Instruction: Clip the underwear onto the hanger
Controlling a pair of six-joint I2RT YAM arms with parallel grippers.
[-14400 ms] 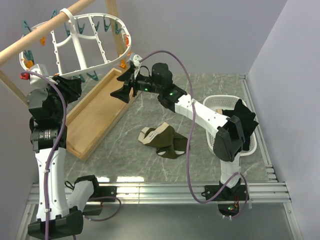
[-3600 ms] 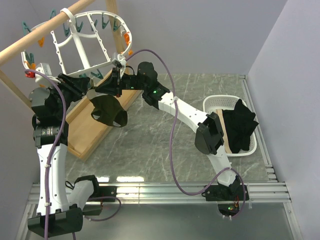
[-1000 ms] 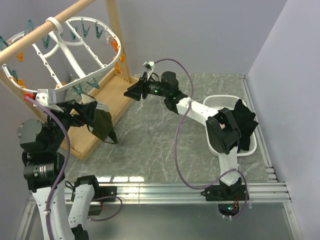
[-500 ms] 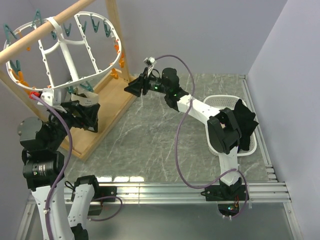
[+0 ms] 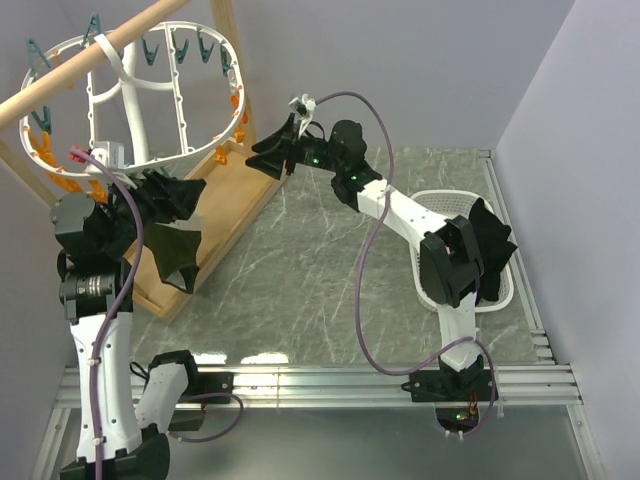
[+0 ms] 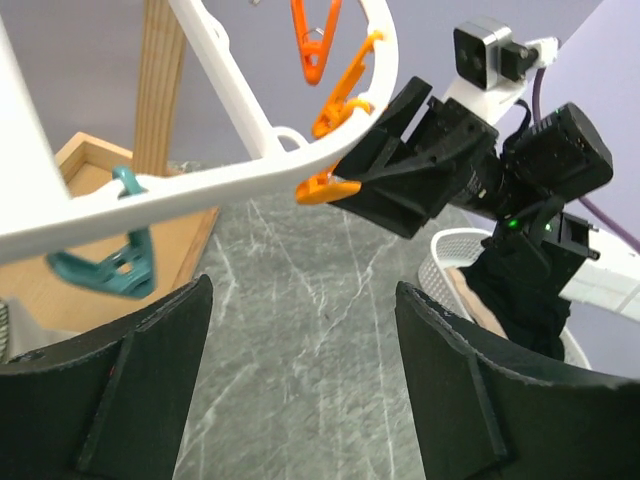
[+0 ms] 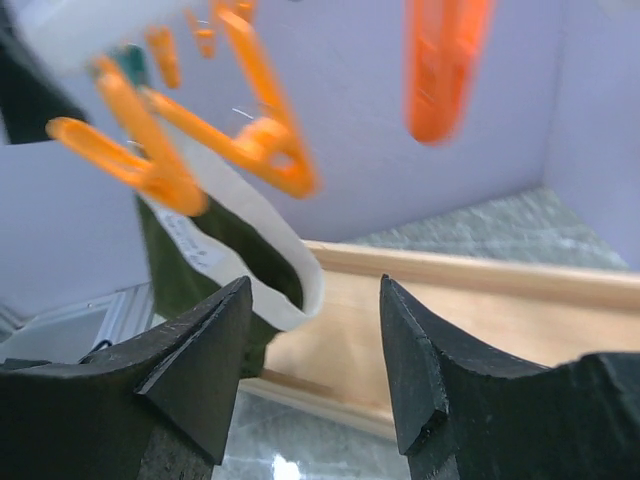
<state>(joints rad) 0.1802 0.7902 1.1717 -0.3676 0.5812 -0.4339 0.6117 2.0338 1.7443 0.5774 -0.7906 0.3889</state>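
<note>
From above, the small dark green underwear [image 5: 176,258] hangs in the air just under the left gripper [image 5: 185,195], below the white hanger [image 5: 130,100]. At the start it lay on the table [image 5: 330,260]. The arm hides its top.

In the left wrist view, the left gripper's [image 6: 300,300] fingers are spread wide, holding nothing.

The right wrist view is blurry. The underwear's [image 7: 165,265] pale band shows under the orange pins [image 7: 260,140]. The right gripper [image 7: 315,290] is spread, holding nothing.

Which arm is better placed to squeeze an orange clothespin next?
Likely right: the right gripper, jaws open, faces an orange clothespin on the hanger rim, while the left gripper sits by the underwear.
</note>
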